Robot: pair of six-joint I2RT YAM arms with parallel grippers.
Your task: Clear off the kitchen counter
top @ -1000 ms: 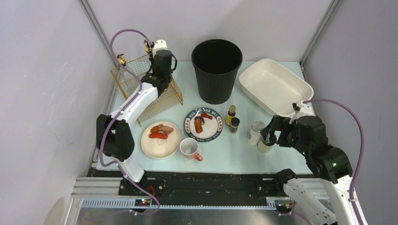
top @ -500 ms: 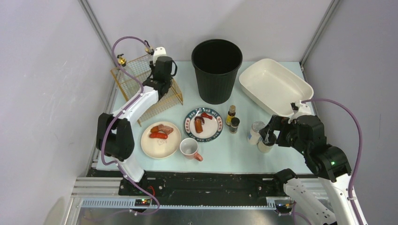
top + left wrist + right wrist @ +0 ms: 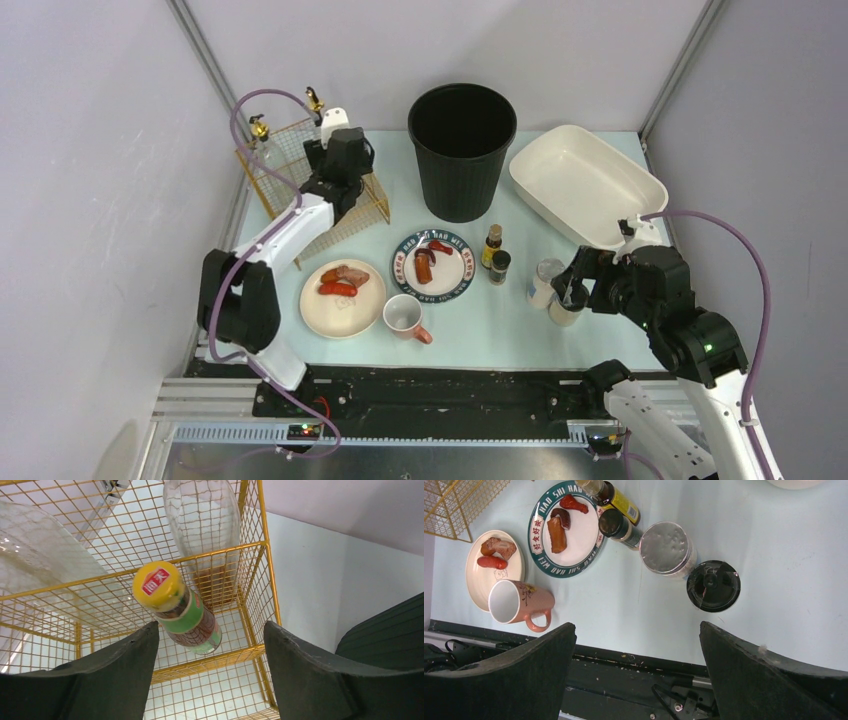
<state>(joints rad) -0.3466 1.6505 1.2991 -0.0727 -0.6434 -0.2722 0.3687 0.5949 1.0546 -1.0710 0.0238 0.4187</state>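
Jar with the yellow cap (image 3: 177, 612), where is it now?
In the wire basket (image 3: 250, 555), straight ahead of the left gripper (image 3: 211, 632), whose fingers are spread wide and hold nothing. That arm has drawn back a little.
So it's off the kitchen counter (image 3: 480, 320)?
I judge so. The right gripper (image 3: 638, 630), also wide open and empty, has stayed near the black-lidded jar (image 3: 713, 585) just ahead of it.

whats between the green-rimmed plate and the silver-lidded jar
A yellow-labelled bottle and a black-capped bottle, side by side; clearest in the right wrist view.
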